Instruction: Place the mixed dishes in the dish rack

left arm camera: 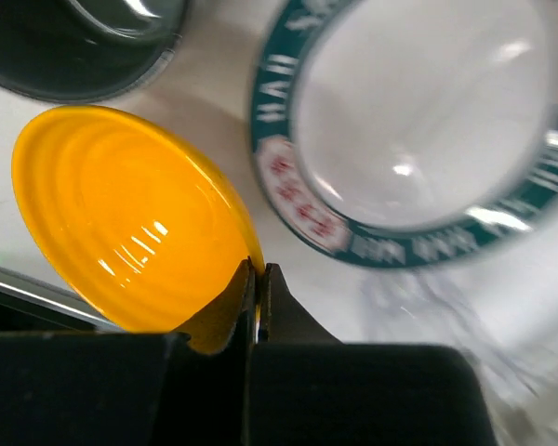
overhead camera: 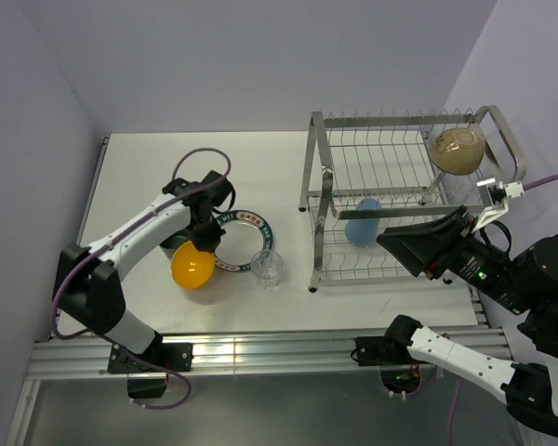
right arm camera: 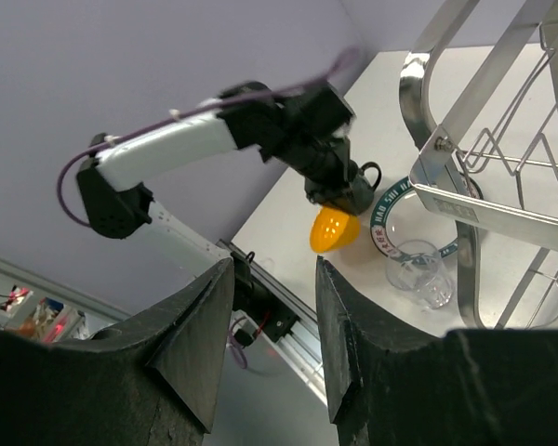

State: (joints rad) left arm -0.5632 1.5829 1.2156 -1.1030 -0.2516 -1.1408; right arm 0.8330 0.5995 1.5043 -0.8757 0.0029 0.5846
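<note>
My left gripper (overhead camera: pixel 203 243) (left arm camera: pixel 259 269) is shut on the rim of the small orange bowl (overhead camera: pixel 192 267) (left arm camera: pixel 121 214), which hangs tilted just above the table. Beside it lie the white plate with a teal lettered rim (overhead camera: pixel 253 221) (left arm camera: pixel 288 177) and the dark mug (left arm camera: pixel 84 37). The clear glass (overhead camera: pixel 267 268) (right arm camera: pixel 418 274) stands right of the plate. The dish rack (overhead camera: pixel 381 121) (right arm camera: pixel 465 167) holds the beige bowl (overhead camera: pixel 458 149) on its upper tier and the light blue tumbler (overhead camera: pixel 362 221) on its lower tier. My right gripper (overhead camera: pixel 395 243) (right arm camera: pixel 274 265) is open and empty in front of the rack.
An aluminium rail (overhead camera: pixel 260 351) runs along the table's near edge. Grey walls close the table in at the back and both sides. The left arm's purple cable (overhead camera: pixel 200 158) loops above its wrist.
</note>
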